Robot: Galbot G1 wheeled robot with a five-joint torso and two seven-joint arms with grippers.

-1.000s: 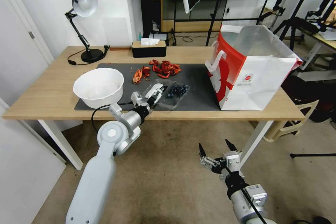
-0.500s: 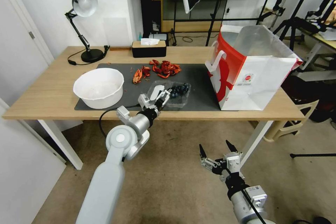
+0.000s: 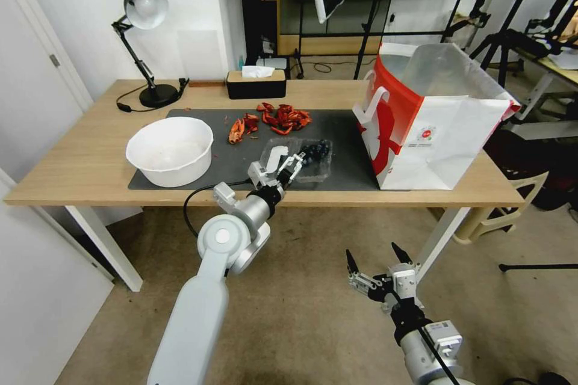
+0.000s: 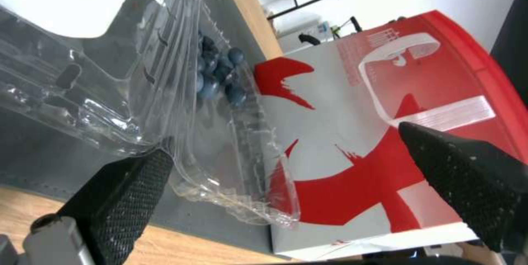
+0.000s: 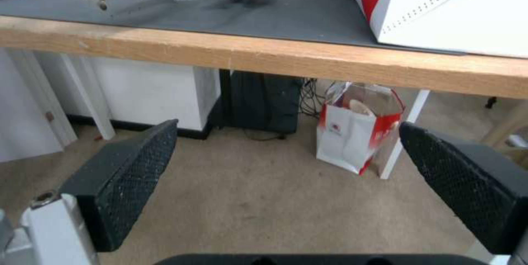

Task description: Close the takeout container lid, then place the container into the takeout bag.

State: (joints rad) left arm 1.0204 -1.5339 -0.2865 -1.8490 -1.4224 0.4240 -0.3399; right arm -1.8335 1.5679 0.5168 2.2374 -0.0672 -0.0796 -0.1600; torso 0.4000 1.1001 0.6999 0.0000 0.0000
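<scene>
While the right gripper (image 3: 374,262) hangs low in front of the table (image 3: 84,162), below its edge, with its jaws spread wide and nothing between them, the left gripper (image 3: 289,167) reaches over the near edge of the dark mat (image 3: 343,138). Its jaws are also spread, and the takeout container (image 3: 304,159) sits right at its fingertips. In the left wrist view one finger (image 4: 123,190) lies against the near rim of the clear plastic, with the lid (image 4: 82,71) and the blueberry half spread open side by side just beyond it; the other finger (image 4: 467,174) stands well off to the side, in front of the takeout bag (image 4: 385,133), touching nothing. So the claw is open beside the clamshell, not pinching it.

The container rests on the mat between the white bowl (image 3: 170,150) and the takeout bag (image 3: 430,120), nearer the bag, and the blueberries (image 3: 314,151) lie heaped in the half toward the bag. The bag stands upright on the table's right end, its mouth open. Red crayfish shells (image 3: 277,118) lie on the mat behind the container.
</scene>
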